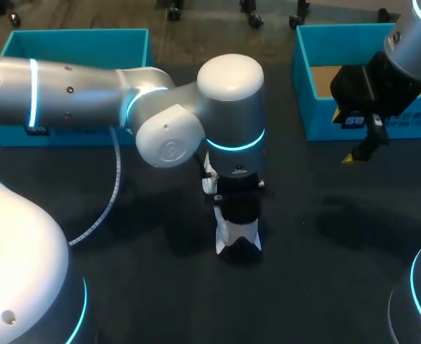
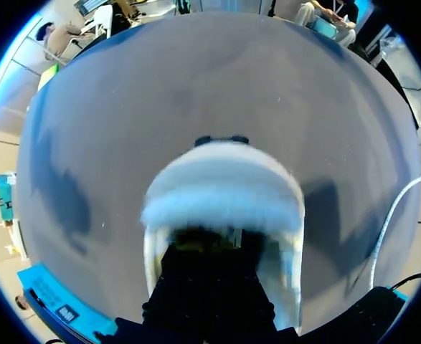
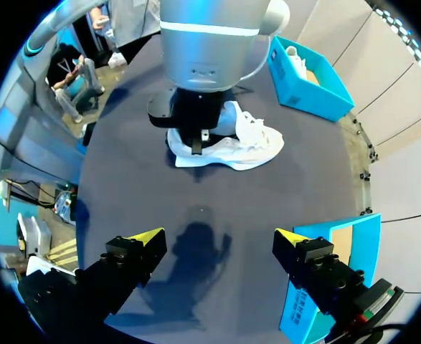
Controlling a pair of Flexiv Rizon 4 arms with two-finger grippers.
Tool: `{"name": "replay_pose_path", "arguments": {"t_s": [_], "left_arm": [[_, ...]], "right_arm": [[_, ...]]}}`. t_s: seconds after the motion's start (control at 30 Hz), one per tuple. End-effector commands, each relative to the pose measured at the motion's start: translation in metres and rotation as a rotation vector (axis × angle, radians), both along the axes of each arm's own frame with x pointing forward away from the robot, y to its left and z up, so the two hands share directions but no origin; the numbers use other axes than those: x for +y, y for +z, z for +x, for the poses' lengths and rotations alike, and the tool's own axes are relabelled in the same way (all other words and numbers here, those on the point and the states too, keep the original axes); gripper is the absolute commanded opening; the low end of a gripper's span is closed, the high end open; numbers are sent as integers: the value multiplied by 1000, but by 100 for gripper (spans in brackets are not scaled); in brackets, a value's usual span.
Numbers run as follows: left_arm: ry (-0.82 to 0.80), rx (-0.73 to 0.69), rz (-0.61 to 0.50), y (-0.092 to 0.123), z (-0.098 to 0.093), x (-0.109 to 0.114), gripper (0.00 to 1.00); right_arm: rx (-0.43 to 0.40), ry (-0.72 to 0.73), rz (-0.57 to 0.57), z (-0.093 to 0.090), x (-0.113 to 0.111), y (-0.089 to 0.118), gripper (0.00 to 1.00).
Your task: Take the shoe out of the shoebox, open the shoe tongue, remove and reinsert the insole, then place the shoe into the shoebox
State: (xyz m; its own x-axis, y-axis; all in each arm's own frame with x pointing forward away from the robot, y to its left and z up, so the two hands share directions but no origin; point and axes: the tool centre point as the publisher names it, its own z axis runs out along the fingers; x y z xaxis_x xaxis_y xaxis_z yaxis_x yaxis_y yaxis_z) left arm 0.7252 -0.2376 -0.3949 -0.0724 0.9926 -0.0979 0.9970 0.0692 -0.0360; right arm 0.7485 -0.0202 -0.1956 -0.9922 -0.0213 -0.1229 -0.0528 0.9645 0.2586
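Note:
A white shoe lies on the dark table near its middle, and in the left wrist view its heel points away from the gripper. My left gripper comes straight down into the shoe's opening; its fingers are buried inside, so what they touch is hidden. The right wrist view shows the shoe under that left gripper. My right gripper hangs open and empty above the table, well apart from the shoe, beside a blue shoebox at the back right.
A second blue box stands at the back left behind my left arm; the right wrist view shows something white in it. A white cable hangs from the left arm over the table's left part.

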Motion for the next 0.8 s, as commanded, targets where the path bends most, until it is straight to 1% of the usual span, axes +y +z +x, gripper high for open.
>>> {"name": "replay_pose_path", "arguments": {"t_s": [0.03,0.2,0.37,0.63,0.77,0.8], "left_arm": [[7,-37,-17,19,2,7,0],[12,-115,-20,31,15,8,0],[20,-200,-17,35,28,9,0],[45,-296,-26,42,49,8,0],[50,-312,-21,43,53,9,45],[50,-313,-21,42,53,10,55]], "right_arm": [[0,-1,-1,0,1,-1,100],[0,-1,-1,0,1,-1,100],[0,-1,-1,0,1,-1,100],[0,-1,-1,0,1,-1,100],[0,-1,-1,0,1,-1,100],[0,-1,-1,0,1,-1,100]]}}
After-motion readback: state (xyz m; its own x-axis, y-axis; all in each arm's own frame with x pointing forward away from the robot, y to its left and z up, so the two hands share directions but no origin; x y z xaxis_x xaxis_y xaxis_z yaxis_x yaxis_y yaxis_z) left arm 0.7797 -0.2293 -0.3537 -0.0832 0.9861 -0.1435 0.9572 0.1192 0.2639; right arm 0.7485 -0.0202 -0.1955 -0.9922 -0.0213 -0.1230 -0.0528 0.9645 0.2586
